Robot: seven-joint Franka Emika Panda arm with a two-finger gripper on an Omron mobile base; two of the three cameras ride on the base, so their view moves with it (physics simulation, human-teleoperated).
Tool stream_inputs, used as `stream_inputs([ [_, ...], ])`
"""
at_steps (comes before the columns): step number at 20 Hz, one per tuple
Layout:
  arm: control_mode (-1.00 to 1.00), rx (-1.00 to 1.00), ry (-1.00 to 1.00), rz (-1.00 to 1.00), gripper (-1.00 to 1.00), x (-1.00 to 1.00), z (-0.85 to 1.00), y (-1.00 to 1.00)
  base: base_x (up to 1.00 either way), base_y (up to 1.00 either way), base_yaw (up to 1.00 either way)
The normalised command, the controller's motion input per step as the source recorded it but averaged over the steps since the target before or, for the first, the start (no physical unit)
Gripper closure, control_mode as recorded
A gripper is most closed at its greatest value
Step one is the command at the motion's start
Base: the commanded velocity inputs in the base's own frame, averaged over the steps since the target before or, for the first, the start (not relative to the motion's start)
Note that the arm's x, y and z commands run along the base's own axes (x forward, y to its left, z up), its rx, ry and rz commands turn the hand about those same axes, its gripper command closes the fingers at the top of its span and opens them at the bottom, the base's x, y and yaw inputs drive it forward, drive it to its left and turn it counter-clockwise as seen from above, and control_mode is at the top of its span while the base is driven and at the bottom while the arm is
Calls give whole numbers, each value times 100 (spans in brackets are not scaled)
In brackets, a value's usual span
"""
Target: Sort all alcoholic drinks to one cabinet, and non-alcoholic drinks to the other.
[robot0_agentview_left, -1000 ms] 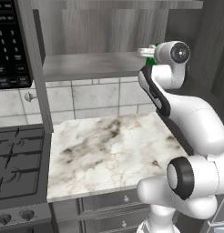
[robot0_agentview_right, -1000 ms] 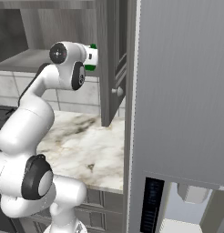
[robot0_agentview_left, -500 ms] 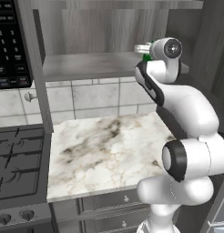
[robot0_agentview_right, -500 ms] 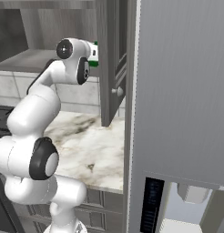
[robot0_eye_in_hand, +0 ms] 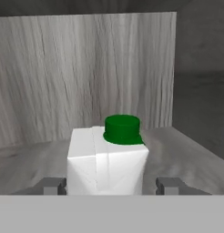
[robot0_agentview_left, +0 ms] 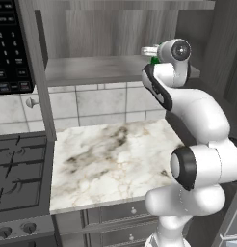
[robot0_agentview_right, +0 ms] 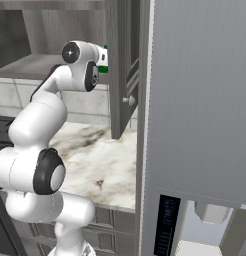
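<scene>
- One white carton (robot0_eye_in_hand: 107,166) with a green cap (robot0_eye_in_hand: 122,129) stands upright on the grey wood shelf (robot0_eye_in_hand: 186,154) inside the open upper cabinet, well short of the cabinet's back wall (robot0_eye_in_hand: 86,73).
- Two small grey fingertips (robot0_eye_in_hand: 53,185) flank the carton low down, one on each side; a slim gap shows between each tip and the carton's sides, so the gripper (robot0_eye_in_hand: 109,186) looks spread a little wider than the carton, though the bottom of the hand view cuts off the contact zone and I cannot be sure.
- In the left base view the white arm (robot0_agentview_left: 188,106) reaches up from the lower right to the shelf (robot0_agentview_left: 91,70), with a bit of green at the hand (robot0_agentview_left: 154,60).
- In the right base view the carton (robot0_agentview_right: 103,61) peeks out just beside the open cabinet door (robot0_agentview_right: 122,65).
- Below lies the marble counter (robot0_agentview_left: 111,159), with a stove (robot0_agentview_left: 19,178) on its left and a microwave (robot0_agentview_left: 12,46) above that.
</scene>
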Motion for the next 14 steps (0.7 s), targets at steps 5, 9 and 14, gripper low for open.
stream_inputs([
  [5,-100,1,0,-1,-100,-52,0,0,0,0,0],
  [9,-100,3,0,-1,-100,-98,0,0,0,0,0],
  [14,-100,4,0,0,-100,-100,4,6,0,0,0],
])
